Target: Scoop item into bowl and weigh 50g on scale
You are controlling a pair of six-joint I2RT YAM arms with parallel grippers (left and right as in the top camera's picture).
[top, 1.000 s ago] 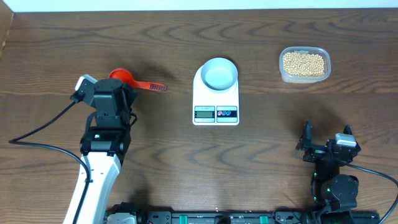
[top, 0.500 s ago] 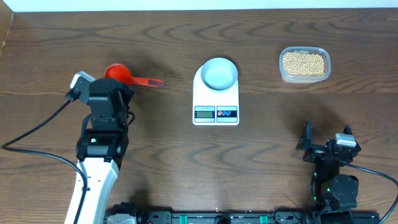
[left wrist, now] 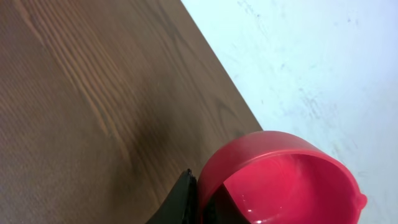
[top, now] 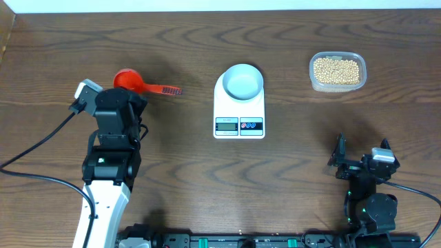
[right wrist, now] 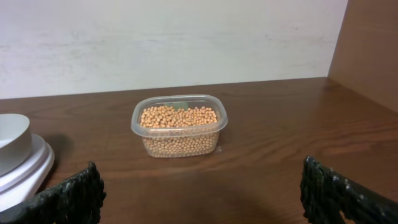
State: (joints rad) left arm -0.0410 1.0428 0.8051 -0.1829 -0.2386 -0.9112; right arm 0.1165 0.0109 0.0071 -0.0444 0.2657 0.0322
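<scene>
The pale blue-grey bowl [top: 244, 81] stands empty on the white scale [top: 239, 110] at mid table; both show at the left edge of the right wrist view, the bowl [right wrist: 11, 140] on the scale [right wrist: 28, 171]. The tan beans [top: 337, 69] fill a clear tub at the back right and also show in the right wrist view [right wrist: 178, 118]. My left gripper [top: 128, 90] is shut on the rim of a red scoop [top: 125, 78], one finger inside its empty cup [left wrist: 292, 177], one outside [left wrist: 200, 200]. My right gripper [top: 361, 156] is open and empty at the front right [right wrist: 202, 193].
The scoop's red handle [top: 165, 89] points right toward the scale. The clear tub [top: 313, 81] stands near the back edge, by a white wall [right wrist: 186, 37]. The table's far edge [left wrist: 217, 68] lies well behind the scoop.
My left gripper has risen a little, carrying the red scoop with it. The right arm, bowl, scale and tub have not moved.
</scene>
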